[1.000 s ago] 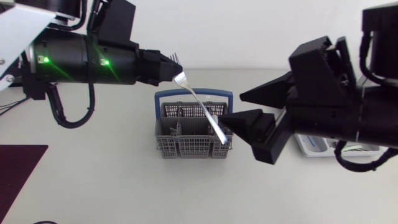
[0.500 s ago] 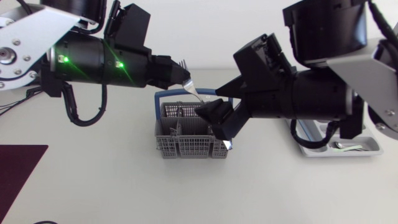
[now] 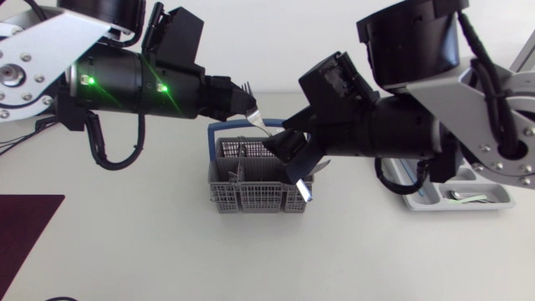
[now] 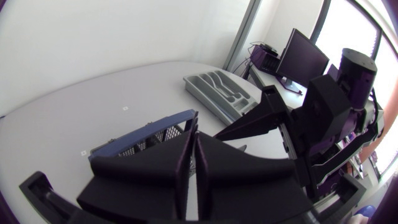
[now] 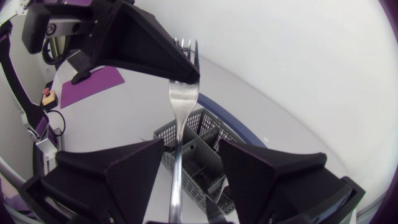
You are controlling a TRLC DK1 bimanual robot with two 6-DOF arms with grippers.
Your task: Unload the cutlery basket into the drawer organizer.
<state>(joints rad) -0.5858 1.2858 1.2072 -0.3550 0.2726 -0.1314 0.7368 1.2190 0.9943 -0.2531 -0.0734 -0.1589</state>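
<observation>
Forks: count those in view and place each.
1. The fork slants over the cutlery basket, tines clamped in the left gripper, handle between the open fingers of the right gripper. More may hide in the basket.

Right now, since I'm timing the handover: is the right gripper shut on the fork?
Open. The right gripper straddles the fork, one finger clearly off it; left gripper pinches its tines.
</observation>
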